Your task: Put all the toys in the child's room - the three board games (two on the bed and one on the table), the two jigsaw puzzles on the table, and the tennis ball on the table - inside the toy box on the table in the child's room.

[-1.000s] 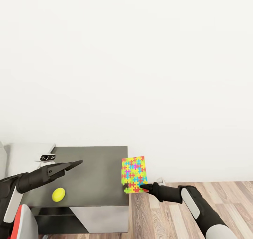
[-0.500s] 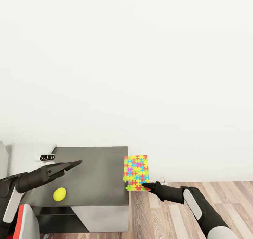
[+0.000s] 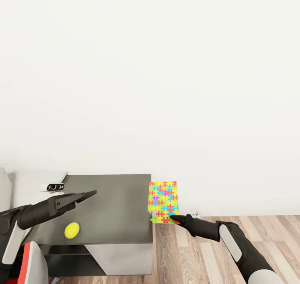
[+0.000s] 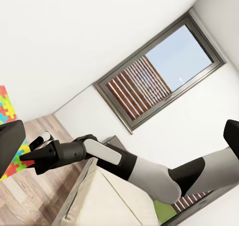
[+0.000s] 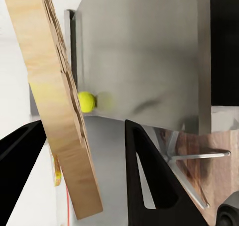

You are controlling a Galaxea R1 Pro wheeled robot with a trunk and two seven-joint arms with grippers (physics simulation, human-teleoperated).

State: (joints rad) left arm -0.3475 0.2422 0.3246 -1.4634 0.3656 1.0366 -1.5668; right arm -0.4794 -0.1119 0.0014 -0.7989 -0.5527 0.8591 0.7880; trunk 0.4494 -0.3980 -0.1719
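A blank white wall (image 3: 150, 67) backs a matte dark grey cabinet (image 3: 112, 209), a flat-topped box on a plank floor (image 3: 200, 250). The right pincer (image 3: 171, 219) grips the puzzle (image 3: 163, 201) by its lower edge, upright just beside the cabinet; the right wrist view shows its plain wooden back. The left pincer (image 3: 92, 193) hovers, released, over the cabinet, above the fuzzy ball (image 3: 71, 230).

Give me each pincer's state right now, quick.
Left pincer: empty; open or closed cannot be told.
Right pincer: closed on the jigsaw puzzle.
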